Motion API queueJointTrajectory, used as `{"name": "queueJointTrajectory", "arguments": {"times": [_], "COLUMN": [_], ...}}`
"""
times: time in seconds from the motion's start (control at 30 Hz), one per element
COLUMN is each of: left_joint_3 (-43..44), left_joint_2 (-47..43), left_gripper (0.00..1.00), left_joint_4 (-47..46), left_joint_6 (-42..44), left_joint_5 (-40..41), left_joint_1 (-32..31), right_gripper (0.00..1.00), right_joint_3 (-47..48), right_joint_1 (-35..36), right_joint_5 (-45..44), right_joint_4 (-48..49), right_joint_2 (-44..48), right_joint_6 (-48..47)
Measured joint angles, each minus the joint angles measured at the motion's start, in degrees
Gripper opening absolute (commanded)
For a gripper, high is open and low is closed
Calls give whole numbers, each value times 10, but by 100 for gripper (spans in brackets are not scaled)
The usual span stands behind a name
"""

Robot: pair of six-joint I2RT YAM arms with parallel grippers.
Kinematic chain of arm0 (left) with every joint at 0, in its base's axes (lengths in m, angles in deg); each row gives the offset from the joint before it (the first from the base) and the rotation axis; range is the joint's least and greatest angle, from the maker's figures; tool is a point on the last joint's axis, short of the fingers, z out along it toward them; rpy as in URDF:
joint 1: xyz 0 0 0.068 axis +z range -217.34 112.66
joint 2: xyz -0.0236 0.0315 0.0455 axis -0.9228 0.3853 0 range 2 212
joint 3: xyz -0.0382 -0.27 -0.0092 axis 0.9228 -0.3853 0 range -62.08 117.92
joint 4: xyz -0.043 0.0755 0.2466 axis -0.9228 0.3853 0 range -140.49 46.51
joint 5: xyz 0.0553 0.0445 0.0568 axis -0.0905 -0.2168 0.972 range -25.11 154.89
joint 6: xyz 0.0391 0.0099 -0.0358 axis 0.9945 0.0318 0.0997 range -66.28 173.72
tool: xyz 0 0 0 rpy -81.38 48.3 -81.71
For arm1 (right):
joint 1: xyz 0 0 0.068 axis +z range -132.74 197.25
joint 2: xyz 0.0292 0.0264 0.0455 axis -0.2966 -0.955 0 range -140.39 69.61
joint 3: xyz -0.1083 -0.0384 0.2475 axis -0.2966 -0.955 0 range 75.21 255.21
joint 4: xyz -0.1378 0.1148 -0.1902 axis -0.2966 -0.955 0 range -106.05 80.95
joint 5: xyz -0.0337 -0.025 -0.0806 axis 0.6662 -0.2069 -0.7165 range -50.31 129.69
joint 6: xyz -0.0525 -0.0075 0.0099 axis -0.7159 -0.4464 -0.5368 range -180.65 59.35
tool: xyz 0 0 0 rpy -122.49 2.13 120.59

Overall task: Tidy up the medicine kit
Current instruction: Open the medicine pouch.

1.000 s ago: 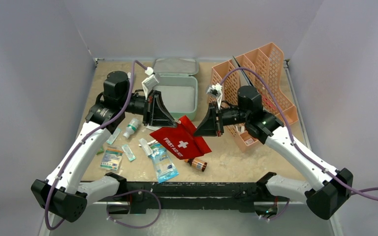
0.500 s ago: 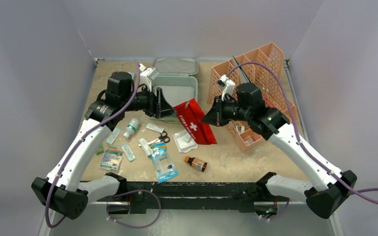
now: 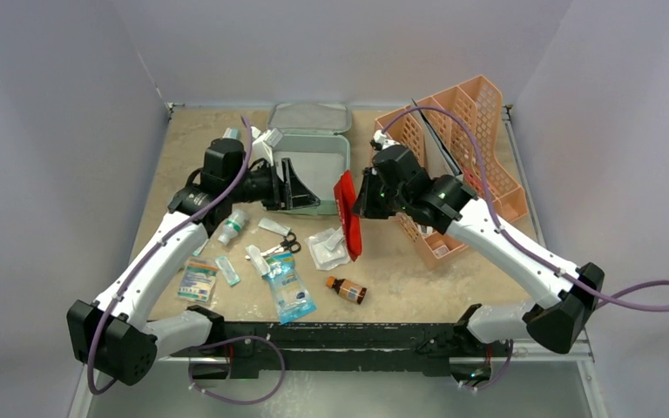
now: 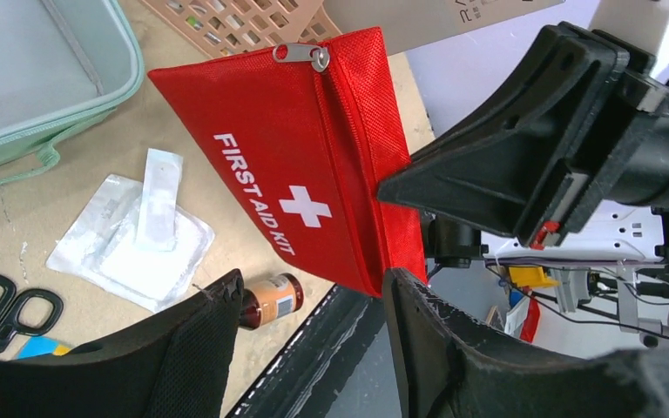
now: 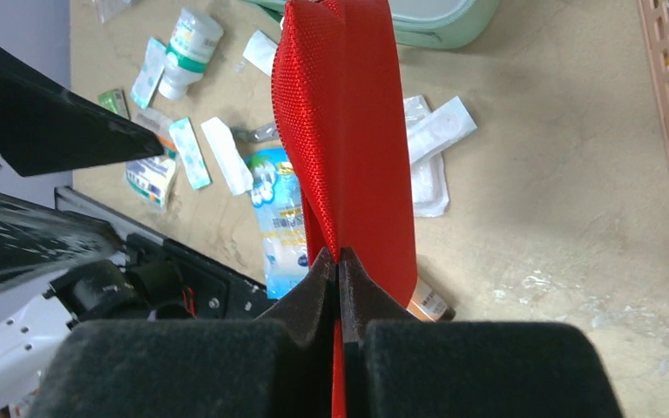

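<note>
The mint-green medicine kit (image 3: 318, 165) lies open at the back, its lid (image 3: 311, 117) flat behind it and the box empty. A red "FIRST AID KIT" pouch (image 3: 347, 213) hangs edge-on in the air off the kit's near right corner. My right gripper (image 3: 362, 198) is shut on one edge of that pouch (image 5: 344, 131), its jaws pressed together (image 5: 340, 261). My left gripper (image 4: 314, 287) stands open just left of the pouch (image 4: 305, 174), whose lower corner hangs by one fingertip, unclamped. A corner of the kit (image 4: 43, 78) shows in the left wrist view.
A peach mesh rack (image 3: 453, 148) stands at the back right. On the table lie a white bottle (image 3: 233, 225), scissors (image 3: 283, 246), a gauze packet (image 3: 327, 248), a blue sachet (image 3: 289, 287), a brown bottle (image 3: 347, 289) and small packets (image 3: 197, 280).
My left gripper let go of the pouch and opened. The right gripper lowered the pouch and turned it edge-on, uncovering the gauze packet and scissors beneath.
</note>
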State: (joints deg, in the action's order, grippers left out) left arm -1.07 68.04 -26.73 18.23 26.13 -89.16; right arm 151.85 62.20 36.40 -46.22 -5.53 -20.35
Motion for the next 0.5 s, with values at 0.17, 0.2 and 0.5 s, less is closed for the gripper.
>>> {"name": "queueJointTrajectory", "arguments": {"times": [0.17, 0.2, 0.5], "left_joint_3": [-10, -12, -37], "left_joint_2": [14, 21, 54], "left_gripper": [59, 59, 54], "left_joint_4": [-24, -32, -47], "left_joint_6": [-22, -27, -46], "left_joint_5": [-9, -12, 4], "left_joint_1": [0, 0, -23], "right_gripper": [0, 0, 0], "right_joint_3": [23, 24, 24], "right_joint_1": [34, 38, 70], "right_joint_5": [-33, -37, -62], "right_joint_4": [1, 2, 9], "right_joint_2": [-28, -33, -51], "right_joint_6": [41, 48, 69]}}
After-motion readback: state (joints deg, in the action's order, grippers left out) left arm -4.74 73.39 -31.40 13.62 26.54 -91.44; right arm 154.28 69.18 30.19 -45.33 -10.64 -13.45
